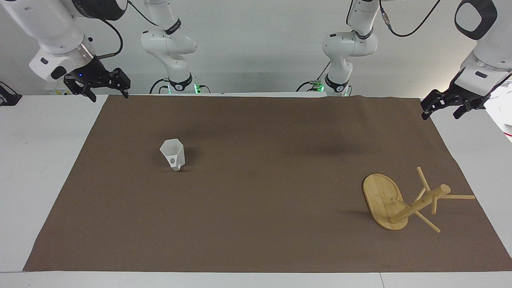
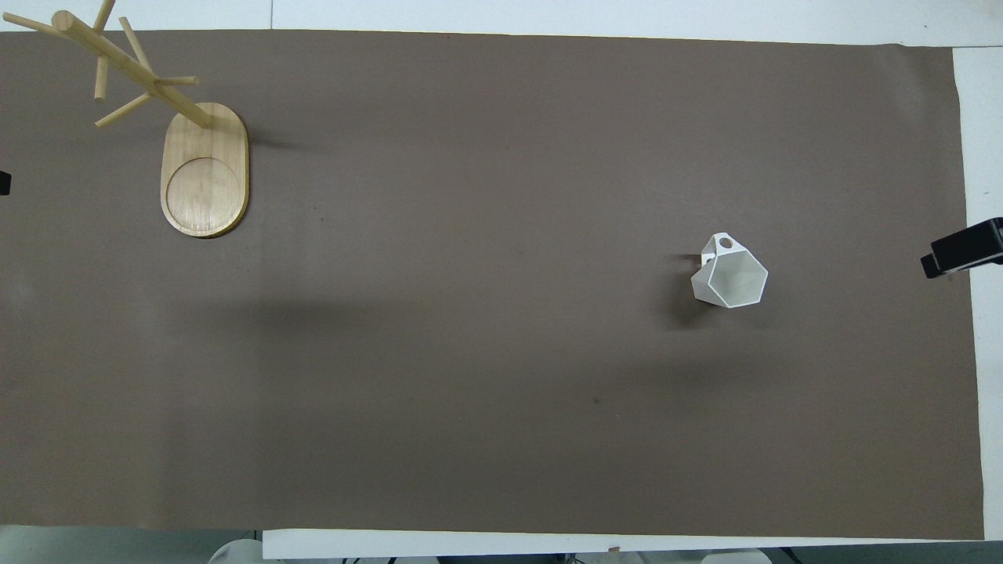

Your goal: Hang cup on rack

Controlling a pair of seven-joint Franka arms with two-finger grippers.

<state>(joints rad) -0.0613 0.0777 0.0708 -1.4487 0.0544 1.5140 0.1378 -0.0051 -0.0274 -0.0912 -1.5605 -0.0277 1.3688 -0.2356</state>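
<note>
The white faceted cup stands upright on the brown mat toward the right arm's end, its handle turned away from the robots; it also shows in the overhead view. The bamboo rack stands upright on its oval base toward the left arm's end, farther from the robots than the cup, with its pegs bare; it also shows in the overhead view. My right gripper hangs open and empty by the mat's edge at its own end. My left gripper hangs open and empty over the mat's edge at its own end. Both arms wait.
The brown mat covers most of the white table. Only the grippers' tips show in the overhead view, the right gripper's and the left gripper's at the mat's ends.
</note>
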